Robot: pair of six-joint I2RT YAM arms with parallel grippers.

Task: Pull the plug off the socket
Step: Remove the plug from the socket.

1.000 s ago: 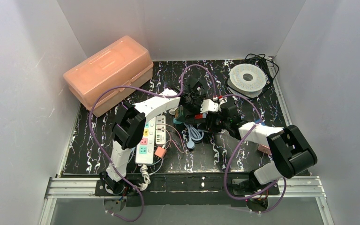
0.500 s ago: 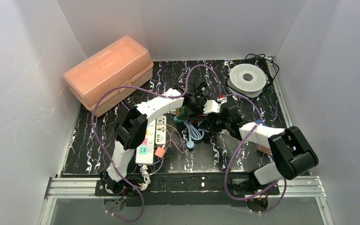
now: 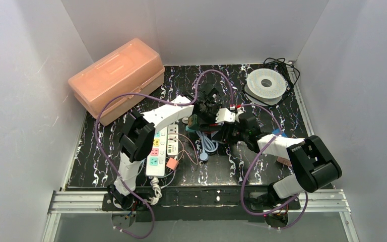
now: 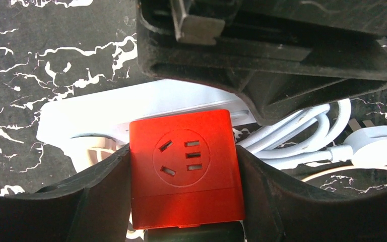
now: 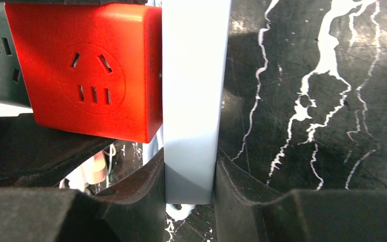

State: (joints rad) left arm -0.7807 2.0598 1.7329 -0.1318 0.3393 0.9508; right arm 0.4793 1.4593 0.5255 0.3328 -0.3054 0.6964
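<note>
The black, white-veined marble-patterned table (image 3: 262,166) was walled in by plain white panels on three sides, and its freest ground lay toward five o'clock and at the far edge around twelve o'clock. At ten o'clock a translucent orange plastic lidded box (image 3: 116,78) filled the corner; at one o'clock sat a white round spool (image 3: 265,84) with black cable behind it. Closer in, at about eight o'clock from the two grippers, lay a long white power strip with coloured sockets (image 3: 156,148), a small pink adapter (image 3: 171,163) by its near end, and a coil of pale blue cord (image 3: 209,143) just under the arms – a crowded near side. The red cube-shaped plastic plug (image 4: 181,161) was at the table's middle, its face showing a three-slot and a two-slot outlet inside a moulded circle. The left gripper (image 4: 184,186) was clamped on it, a finger pressed to each side. Its flank touched the pale grey-white flat plastic socket strip (image 5: 194,75), which the right gripper (image 5: 189,176) pinched across its broad faces. A white looped cable (image 4: 302,136) and white flat plug (image 4: 378,146) lay at three o'clock in the left wrist view.
</note>
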